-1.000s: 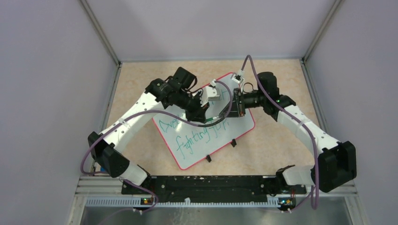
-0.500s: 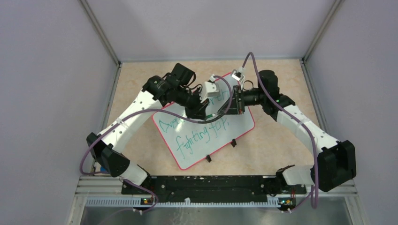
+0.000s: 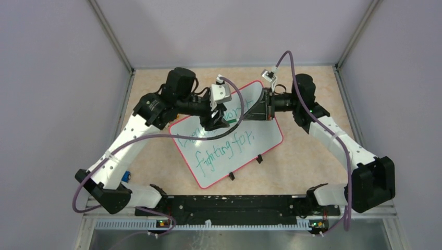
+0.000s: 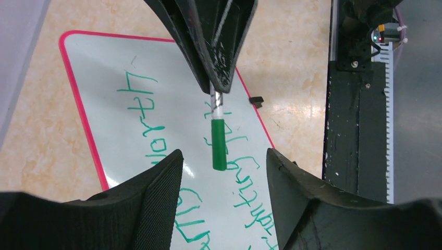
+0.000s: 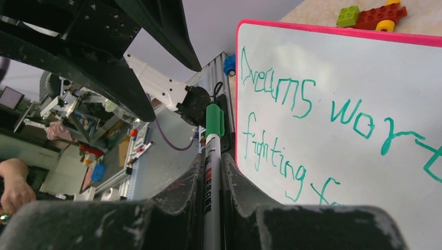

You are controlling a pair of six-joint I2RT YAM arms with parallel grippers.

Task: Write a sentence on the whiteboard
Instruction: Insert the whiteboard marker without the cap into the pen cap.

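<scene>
The whiteboard (image 3: pixel 266 130), white with a red rim, lies askew mid-table. The sentence (image 3: pixel 221 151) is on it in green, reading "Dreams worth fighting for" (image 5: pixel 292 94). My right gripper (image 3: pixel 251 112) hovers over the board's far end, shut on a white marker (image 5: pixel 212 177) whose green cap (image 5: pixel 213 120) is on. In the left wrist view that capped marker (image 4: pixel 219 143) points at my left gripper (image 4: pixel 224 153), which is open, its fingers either side of the cap end and clear of it. From above, the left gripper (image 3: pixel 215 120) faces the right one over the board.
Small black feet (image 3: pixel 259 159) stick out at the board's near edge. Coloured toy bricks (image 5: pixel 372 13) lie on the table beyond the board. A blue object (image 3: pixel 125 177) sits by the left arm's base. A black rail (image 3: pixel 229 205) runs along the near edge, and walls close in three sides.
My left gripper has opened and moved up, off the marker's cap. The right gripper, still holding the marker, has shifted slightly away and up.
</scene>
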